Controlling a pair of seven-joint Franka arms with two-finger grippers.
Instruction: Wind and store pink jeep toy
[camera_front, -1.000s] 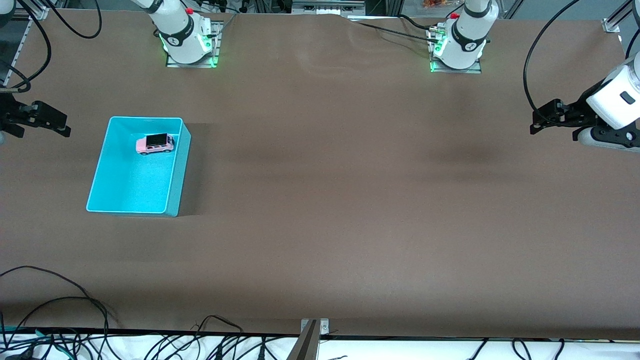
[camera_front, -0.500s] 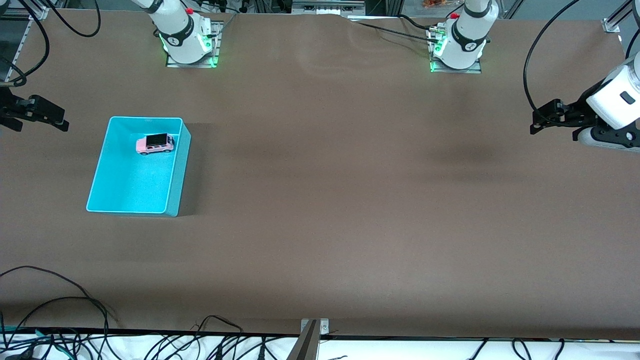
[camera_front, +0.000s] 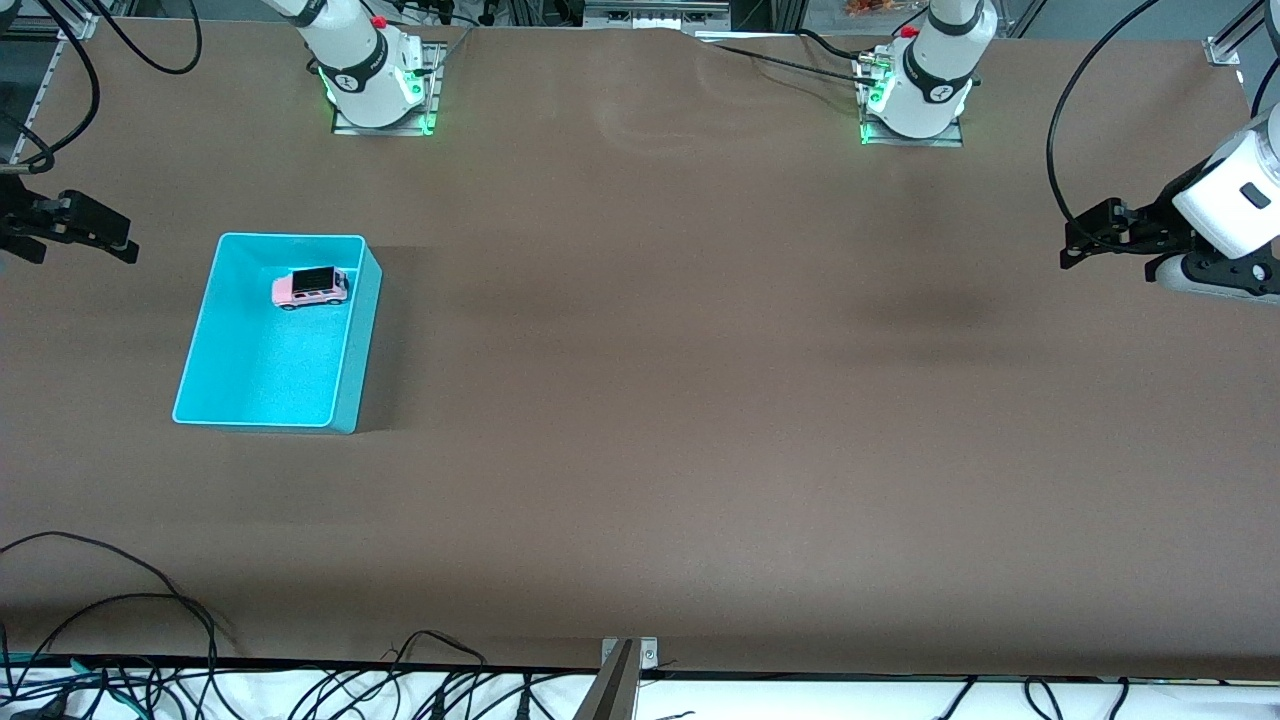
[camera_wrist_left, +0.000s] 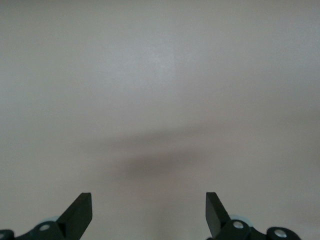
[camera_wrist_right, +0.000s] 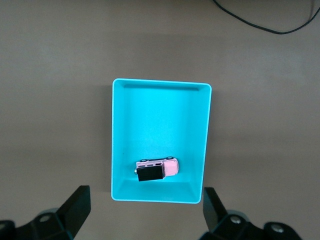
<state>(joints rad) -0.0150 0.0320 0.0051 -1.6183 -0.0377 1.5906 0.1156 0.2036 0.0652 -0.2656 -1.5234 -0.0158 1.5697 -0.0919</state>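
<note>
Inside cyan plastic bin (camera_front: 345, 340), tiny pale-pink, black-roofed jeep toy (camera_front: 310, 288) sat stored. Right gripper (camera_wrist_right: 144, 210) hung wide open above; left gripper (camera_wrist_left: 149, 212) waited wide open, over bare brown table (camera_front: 700, 400). Best both stayed clear.

Brown matte table cover (camera_front: 700, 400) fills view, slight wrinkle near 12 o'clock edge. Soft dark shadow patch toward 3 o'clock. White strip along 6 o'clock edge, tangle of black cables (camera_front: 130, 650) at 7 o'clock. Small metal bracket (camera_front: 630, 655) at 6 o'clock. Aluminium frame rails (camera_front: 60, 60) at 10 o'clock corner. Even overhead light.
</note>
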